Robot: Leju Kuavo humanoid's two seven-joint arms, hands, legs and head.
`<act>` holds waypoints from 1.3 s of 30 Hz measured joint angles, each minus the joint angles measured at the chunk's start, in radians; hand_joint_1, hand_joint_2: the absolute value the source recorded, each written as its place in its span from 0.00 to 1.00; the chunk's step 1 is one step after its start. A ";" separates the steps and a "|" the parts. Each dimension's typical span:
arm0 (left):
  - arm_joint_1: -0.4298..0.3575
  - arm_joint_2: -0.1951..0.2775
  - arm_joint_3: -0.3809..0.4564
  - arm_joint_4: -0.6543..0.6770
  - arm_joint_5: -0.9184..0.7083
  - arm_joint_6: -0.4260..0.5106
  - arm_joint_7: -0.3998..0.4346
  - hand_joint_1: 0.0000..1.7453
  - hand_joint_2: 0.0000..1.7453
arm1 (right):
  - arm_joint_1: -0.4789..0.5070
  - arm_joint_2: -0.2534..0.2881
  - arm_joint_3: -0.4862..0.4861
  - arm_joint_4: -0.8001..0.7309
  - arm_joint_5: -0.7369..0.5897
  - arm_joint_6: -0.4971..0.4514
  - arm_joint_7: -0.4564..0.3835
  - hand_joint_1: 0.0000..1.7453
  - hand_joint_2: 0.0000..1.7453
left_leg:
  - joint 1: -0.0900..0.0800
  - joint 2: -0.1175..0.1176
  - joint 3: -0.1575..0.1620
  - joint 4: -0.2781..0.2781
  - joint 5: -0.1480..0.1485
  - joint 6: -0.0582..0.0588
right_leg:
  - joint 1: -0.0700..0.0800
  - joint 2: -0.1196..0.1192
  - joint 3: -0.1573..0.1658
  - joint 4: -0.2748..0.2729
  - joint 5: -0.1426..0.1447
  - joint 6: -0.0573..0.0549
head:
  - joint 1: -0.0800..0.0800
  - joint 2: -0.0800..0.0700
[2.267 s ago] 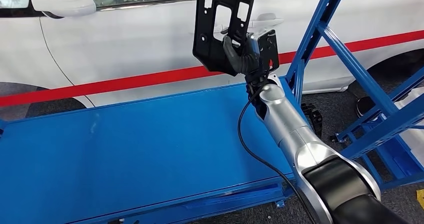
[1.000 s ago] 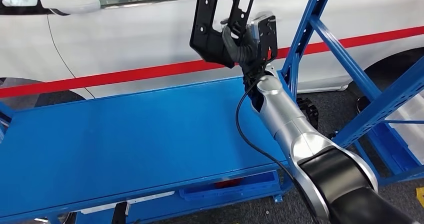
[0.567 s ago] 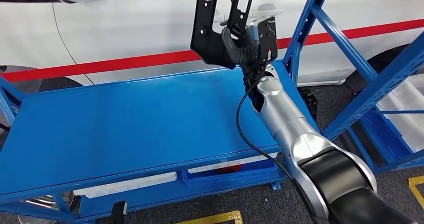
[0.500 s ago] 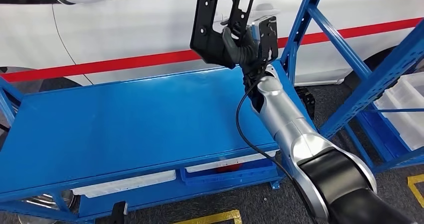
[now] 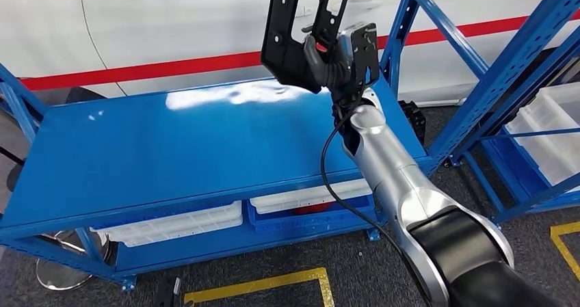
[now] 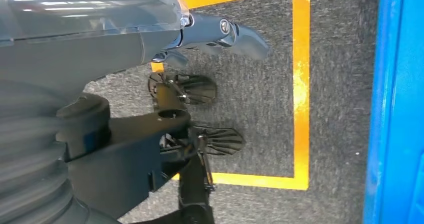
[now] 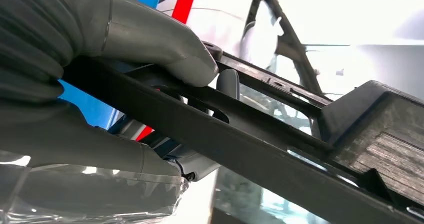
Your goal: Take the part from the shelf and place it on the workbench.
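Note:
A flat black plastic part point(image 5: 301, 23) with rectangular cut-outs stands upright in the air, above the back right of the blue workbench point(image 5: 191, 150). My right hand point(image 5: 336, 66) grips its lower edge from the right. In the right wrist view the grey thumb point(image 7: 150, 39) lies over a black bar of the part point(image 7: 240, 149), with the fingers wrapped beneath it. My left hand point(image 6: 220, 32) hangs over the grey floor, holding nothing, its dark fingers held out straight.
The blue shelf frame point(image 5: 479, 68) rises at the right, with a white bin point(image 5: 554, 132) inside. White trays point(image 5: 178, 226) sit on the workbench's lower level. A white car point(image 5: 171, 27) stands behind a red belt. Yellow tape point(image 5: 260, 285) marks the floor.
The whole picture has shifted, so the camera moved: the workbench's front edge, lower trays and floor now show. My right hand holds the part in the same pose.

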 joint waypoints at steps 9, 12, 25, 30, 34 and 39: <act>0.034 -0.003 0.000 0.000 -0.002 0.001 -0.020 0.00 1.00 | 0.131 -0.060 -0.006 -0.104 0.018 0.033 -0.025 1.00 1.00 | -0.005 0.007 -0.113 -0.003 0.103 0.048 | -0.003 0.005 -0.063 0.307 -0.184 0.026 | 0.000 0.000; 0.053 -0.003 0.002 0.000 0.006 0.010 -0.027 0.00 1.00 | 0.156 -0.073 -0.009 -0.107 0.003 0.052 -0.050 1.00 1.00 | -0.014 0.005 -0.148 -0.001 0.134 0.045 | 0.006 0.006 0.078 0.149 -0.137 -0.001 | 0.000 0.000; 0.078 0.003 0.011 0.000 0.007 0.020 -0.022 0.00 1.00 | 0.219 -0.074 -0.010 -0.102 0.012 0.060 -0.101 1.00 1.00 | 0.000 0.006 -0.194 0.283 0.012 -0.010 | 0.002 -0.009 0.048 -0.022 -0.038 -0.026 | -0.001 0.000; 0.078 0.005 0.011 0.000 0.004 0.021 -0.018 0.00 1.00 | 0.239 -0.072 -0.009 -0.109 0.036 0.035 -0.116 1.00 1.00 | -0.005 0.001 0.014 0.002 -0.010 0.003 | 0.003 -0.010 -0.002 -0.005 0.010 0.000 | -0.001 0.000; 0.083 0.004 0.011 0.000 -0.004 0.023 -0.019 0.00 1.00 | 0.250 -0.073 -0.009 -0.120 0.041 0.023 -0.115 1.00 1.00 | -0.005 0.005 -0.015 -0.006 0.026 0.039 | -0.003 -0.004 -0.027 0.027 -0.027 0.024 | 0.000 0.000; 0.082 0.004 0.011 0.000 -0.015 0.026 -0.018 0.00 1.00 | 0.272 -0.080 -0.016 -0.147 0.060 0.012 -0.110 1.00 1.00 | -0.013 0.007 -0.096 -0.004 0.091 0.053 | -0.003 0.001 -0.079 0.307 -0.191 0.031 | 0.000 0.000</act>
